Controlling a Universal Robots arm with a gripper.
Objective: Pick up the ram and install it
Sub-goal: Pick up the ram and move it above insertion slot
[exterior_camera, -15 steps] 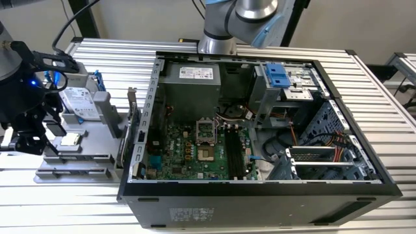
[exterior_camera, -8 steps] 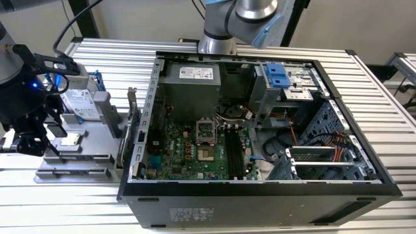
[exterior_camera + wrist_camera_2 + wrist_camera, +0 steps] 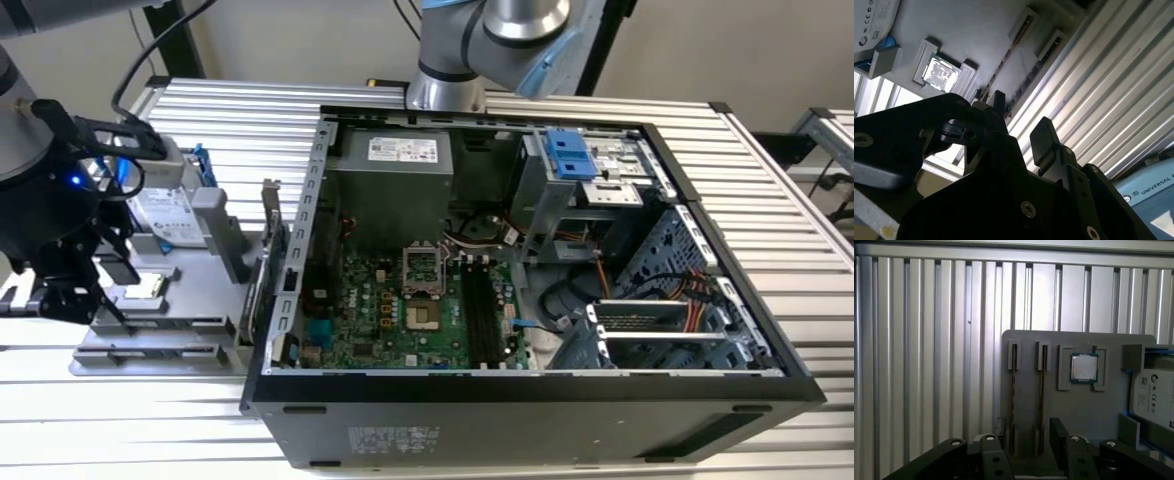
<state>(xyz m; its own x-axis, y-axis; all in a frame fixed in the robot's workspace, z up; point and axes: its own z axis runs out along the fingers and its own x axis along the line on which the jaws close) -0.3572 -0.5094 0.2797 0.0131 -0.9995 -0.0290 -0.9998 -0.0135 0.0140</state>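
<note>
Two ram sticks [image 3: 1013,395] [image 3: 1041,395] lie edge-up, side by side, in slots of a grey parts tray [image 3: 1079,410]. In the second wrist view they show as thin dark strips [image 3: 1004,65]. My gripper [image 3: 1024,442] hangs open over the tray's near end, holding nothing, with one finger [image 3: 1058,432] beside the sticks' ends. In the second wrist view its two black fingers [image 3: 1044,137] stand apart. In the exterior view the gripper [image 3: 60,300] is at the tray's [image 3: 200,300] left end, on the view's left. The motherboard's [image 3: 387,310] black slots [image 3: 487,315] lie inside the open computer case [image 3: 534,385].
On the same tray are a square silver processor chip [image 3: 1084,367] and a hard drive [image 3: 1154,395] in a blue frame. The case stands to the exterior view's right of the tray on a ribbed metal table [image 3: 134,420]. The arm's base [image 3: 447,70] rises behind the case.
</note>
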